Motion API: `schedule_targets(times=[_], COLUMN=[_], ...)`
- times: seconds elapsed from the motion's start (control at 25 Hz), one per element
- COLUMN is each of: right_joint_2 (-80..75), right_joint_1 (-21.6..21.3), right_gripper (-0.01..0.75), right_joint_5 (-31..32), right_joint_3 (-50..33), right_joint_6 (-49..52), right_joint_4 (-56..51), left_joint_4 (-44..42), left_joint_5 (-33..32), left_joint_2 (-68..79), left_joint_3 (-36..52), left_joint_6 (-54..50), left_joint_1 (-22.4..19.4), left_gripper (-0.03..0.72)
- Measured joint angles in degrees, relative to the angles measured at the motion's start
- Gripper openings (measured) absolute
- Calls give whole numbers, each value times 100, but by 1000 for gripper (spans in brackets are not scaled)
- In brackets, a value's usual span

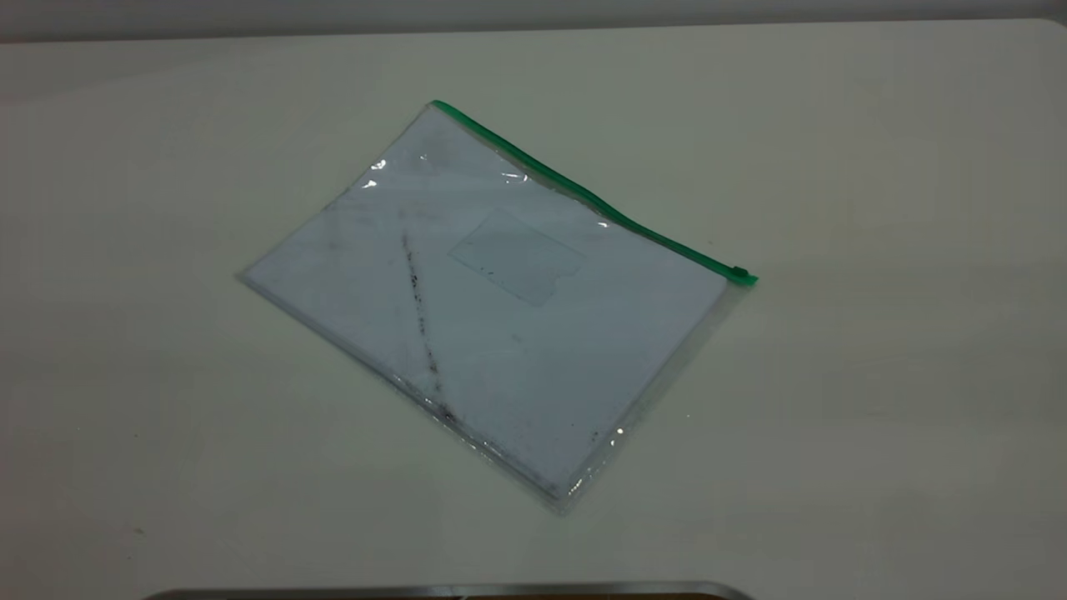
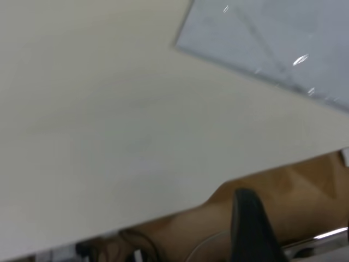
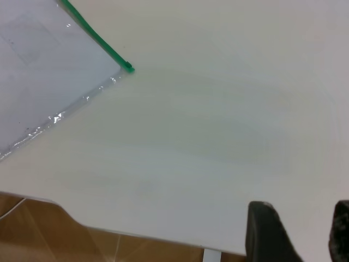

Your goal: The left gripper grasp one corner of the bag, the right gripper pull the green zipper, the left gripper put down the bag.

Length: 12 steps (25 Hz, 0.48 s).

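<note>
The bag [image 1: 500, 317] lies flat on the white table, a clear pouch holding white paper with a dark diagonal smudge. The green zipper [image 1: 583, 192] runs along its far edge, with the slider tab [image 1: 738, 272] at the right end. Neither gripper shows in the exterior view. The left gripper [image 2: 300, 218] hangs off the table's near edge, far from the bag's corner [image 2: 272, 33]; only one finger [image 2: 248, 224] shows, with nothing beside it. The right gripper [image 3: 302, 229] is open and empty over the table's near edge, far from the bag [image 3: 43, 82], the zipper [image 3: 95, 38] and the slider [image 3: 128, 67].
Bare white table [image 1: 875, 375] surrounds the bag on all sides. A cutout sits at the near edge. The wrist views show the table's edge [image 3: 136, 232] with brown floor [image 2: 305, 174] beyond.
</note>
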<state>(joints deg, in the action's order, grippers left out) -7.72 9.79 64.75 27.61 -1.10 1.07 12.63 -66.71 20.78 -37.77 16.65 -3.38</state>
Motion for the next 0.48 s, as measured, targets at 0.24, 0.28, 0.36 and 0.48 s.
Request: schedule_targets(times=[0.24, 0.28, 0.36, 0.48], right_joint_2=[0, 0, 0, 0], right_joint_1=[0, 0, 0, 0], right_gripper=[322, 322, 322, 322], right_joint_5=[-17, -17, -17, -17], right_joint_3=[0, 0, 0, 0], right_joint_6=[0, 0, 0, 0], right_joint_4=[0, 0, 0, 0], left_joint_4=[-423, -502, -621, -680], left_joint_5=[13, 24, 125, 158], left_joint_2=[-629, -666, -757, -826], left_joint_3=[788, 831, 898, 988], left_joint_6=[-856, -918, -954, -987], left_joint_1=[0, 0, 0, 36], left_gripper=[478, 478, 478, 478])
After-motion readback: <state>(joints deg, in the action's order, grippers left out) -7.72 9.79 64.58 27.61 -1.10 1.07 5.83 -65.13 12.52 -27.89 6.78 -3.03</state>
